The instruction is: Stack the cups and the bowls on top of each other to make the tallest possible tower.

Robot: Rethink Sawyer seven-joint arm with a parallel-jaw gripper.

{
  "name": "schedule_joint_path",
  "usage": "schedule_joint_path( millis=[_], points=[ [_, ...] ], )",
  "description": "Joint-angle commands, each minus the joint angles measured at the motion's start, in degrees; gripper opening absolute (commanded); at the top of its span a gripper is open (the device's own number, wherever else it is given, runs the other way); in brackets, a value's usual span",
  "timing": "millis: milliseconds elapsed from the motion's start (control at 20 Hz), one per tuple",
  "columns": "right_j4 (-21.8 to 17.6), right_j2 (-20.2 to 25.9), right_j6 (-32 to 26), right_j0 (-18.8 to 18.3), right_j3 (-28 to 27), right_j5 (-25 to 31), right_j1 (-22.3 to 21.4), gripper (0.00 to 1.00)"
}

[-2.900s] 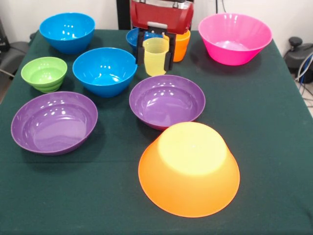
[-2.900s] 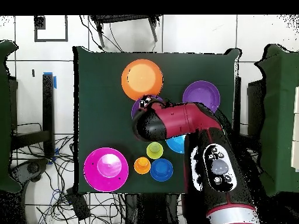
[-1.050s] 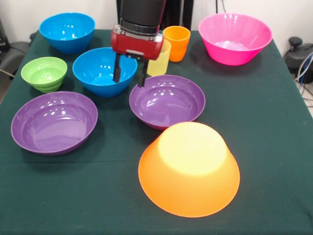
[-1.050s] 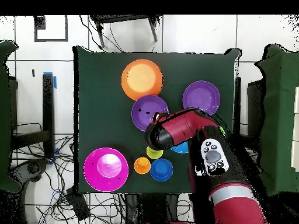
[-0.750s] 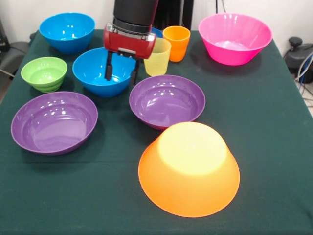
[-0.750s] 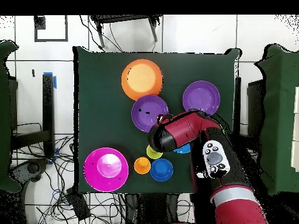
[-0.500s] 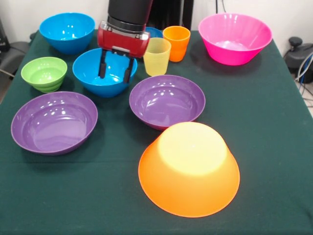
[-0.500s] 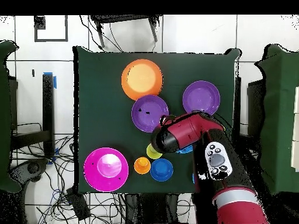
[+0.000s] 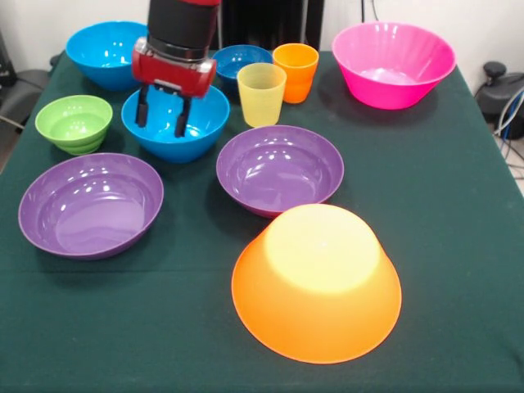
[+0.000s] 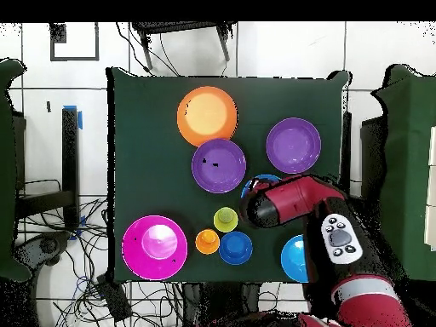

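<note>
Blue bowl point(image 9: 175, 123), glossy, upright, under gripper point(image 9: 161, 117)

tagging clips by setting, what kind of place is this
Probably a robotics lab, not a home: a robot arm's end effector hangs over a cloth-covered table of plastic bowls, with loose cables on a tiled floor.

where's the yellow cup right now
In the front view the yellow cup stands upright on the table toward the far side, beside the orange cup and just behind the near purple bowl.
</note>
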Motion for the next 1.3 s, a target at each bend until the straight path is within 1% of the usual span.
schedule_joint_path(
  millis=[50, 200, 350, 600, 750, 900, 1100, 1300],
  points=[
    [4.4, 2.7, -7.6, -5.1, 0.3, 8.6, 6.2, 1.00],
    [4.6, 3.1, -7.7, -6.0, 0.3, 7.6, 6.8, 1.00],
    [3.9, 3.3, -6.3, -6.3, 1.2, 4.5, 7.0, 1.00],
    [4.4, 4.0, -5.8, -6.4, 1.9, 4.3, 6.5, 1.00],
    [5.7, 4.8, -5.1, -6.9, 2.5, 4.2, 6.2, 1.00],
    [7.3, 5.5, -5.9, -6.7, 2.7, 6.4, 5.5, 1.00],
    [7.7, 5.9, -6.0, -6.3, 3.5, 5.4, 4.4, 1.00],
    [9.0, 9.4, -8.8, -7.9, 5.1, 4.5, 3.4, 1.00]
  ],
)
